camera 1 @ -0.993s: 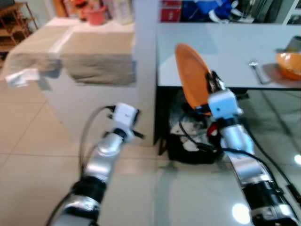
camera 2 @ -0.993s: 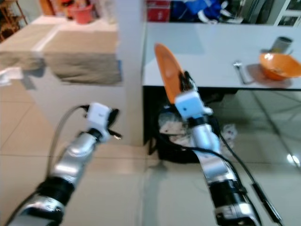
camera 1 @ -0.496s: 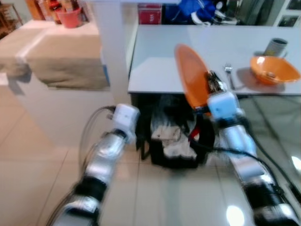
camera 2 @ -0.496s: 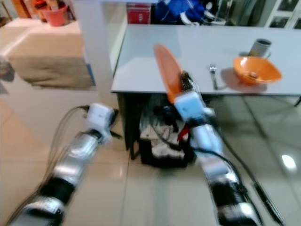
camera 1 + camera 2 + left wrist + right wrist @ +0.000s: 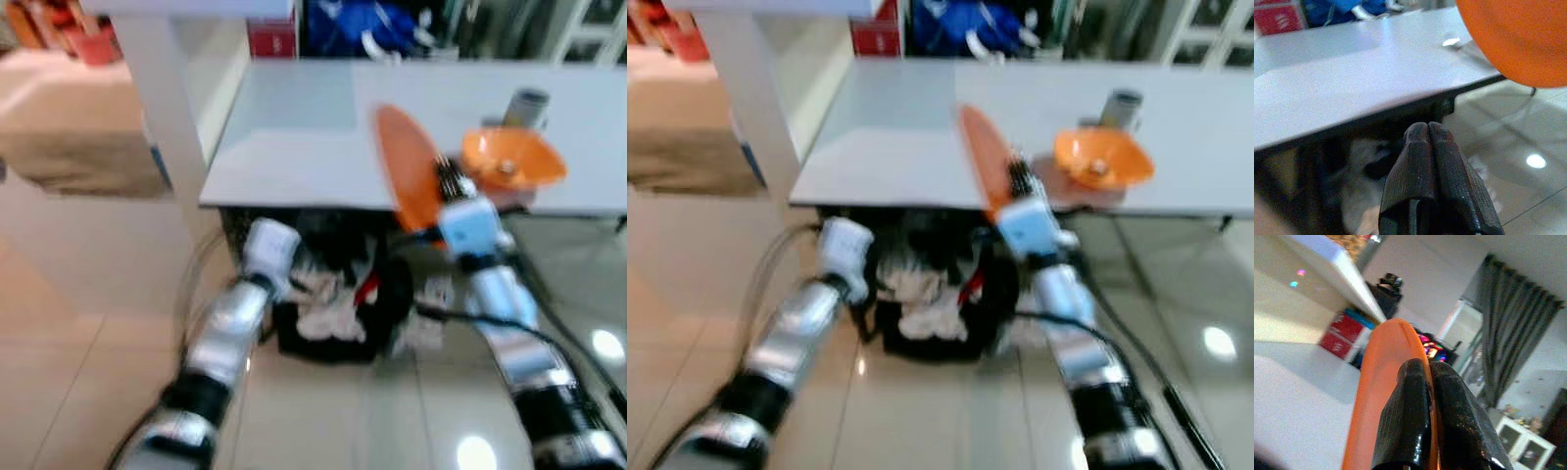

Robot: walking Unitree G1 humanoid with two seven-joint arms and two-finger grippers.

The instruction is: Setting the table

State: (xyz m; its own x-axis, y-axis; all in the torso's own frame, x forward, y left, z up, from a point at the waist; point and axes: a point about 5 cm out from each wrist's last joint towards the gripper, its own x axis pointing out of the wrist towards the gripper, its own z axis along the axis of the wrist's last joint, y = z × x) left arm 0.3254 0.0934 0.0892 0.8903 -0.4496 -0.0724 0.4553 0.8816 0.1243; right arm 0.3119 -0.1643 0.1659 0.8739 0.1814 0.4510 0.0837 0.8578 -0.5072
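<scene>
My right pincer (image 5: 446,179) stays clamped on the round orange plate (image 5: 407,168), and the grey table (image 5: 294,127) ahead has drawn nearer, so placing comes next.

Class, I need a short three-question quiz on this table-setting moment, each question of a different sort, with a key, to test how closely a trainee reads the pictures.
1. True or false: the right gripper holds the orange plate flat and level.
2. Multiple choice: what stands just behind the orange bowl on the grey table? A) a metal cup B) a glass bottle C) a folded napkin
3. Short answer: how do the fingers of the left gripper stand, and do they hold anything?

Key
1. False: the plate is clamped by its rim and stands on edge.
2. A, the metal cup.
3. Pressed together, holding nothing, slightly above table height.
</scene>
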